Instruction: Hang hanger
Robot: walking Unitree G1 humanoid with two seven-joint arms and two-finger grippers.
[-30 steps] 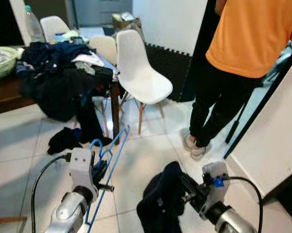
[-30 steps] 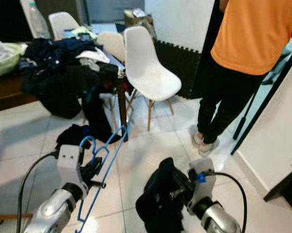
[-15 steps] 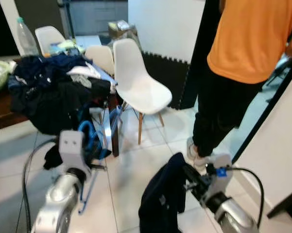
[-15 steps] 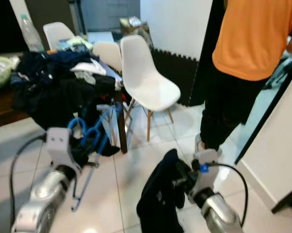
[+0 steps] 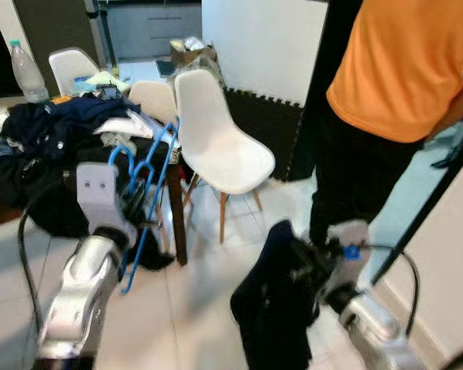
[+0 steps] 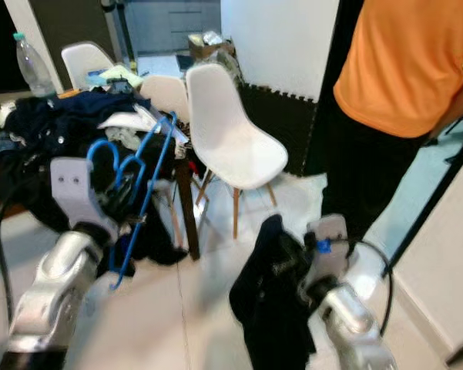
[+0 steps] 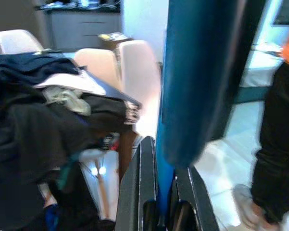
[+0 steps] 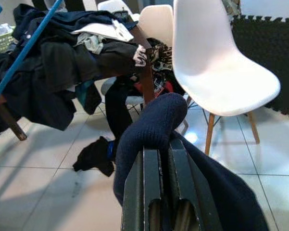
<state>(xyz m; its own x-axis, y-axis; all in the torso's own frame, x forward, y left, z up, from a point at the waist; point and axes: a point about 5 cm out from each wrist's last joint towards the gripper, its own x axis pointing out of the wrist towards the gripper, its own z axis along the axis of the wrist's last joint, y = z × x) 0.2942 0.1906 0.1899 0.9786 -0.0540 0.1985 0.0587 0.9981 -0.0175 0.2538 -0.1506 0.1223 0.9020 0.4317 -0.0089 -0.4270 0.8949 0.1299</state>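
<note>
A blue hanger (image 5: 149, 189) is pinched between the fingers of my left gripper (image 5: 137, 212), which is shut on it and held up in front of the clothes-heaped table. Its hooks (image 6: 108, 150) curl at the top. In the left wrist view the blue bar (image 7: 197, 82) rises blurred from between the black fingers (image 7: 144, 192). My right gripper (image 5: 306, 266) is shut on a dark navy garment (image 5: 273, 308) that hangs down toward the floor. The right wrist view has a fold of this garment (image 8: 154, 120) clamped between the fingers (image 8: 151, 183).
A person in an orange shirt (image 5: 400, 62) and black trousers stands close at the right. A dark table (image 5: 173, 208) heaped with clothes (image 5: 54, 139) is at the left, with white chairs (image 5: 216, 131) beside it. A black garment (image 8: 94, 154) lies on the tiled floor.
My left arm has lifted the blue hanger higher. The right gripper has risen with the navy garment. The camera has tilted up and shifted.
</note>
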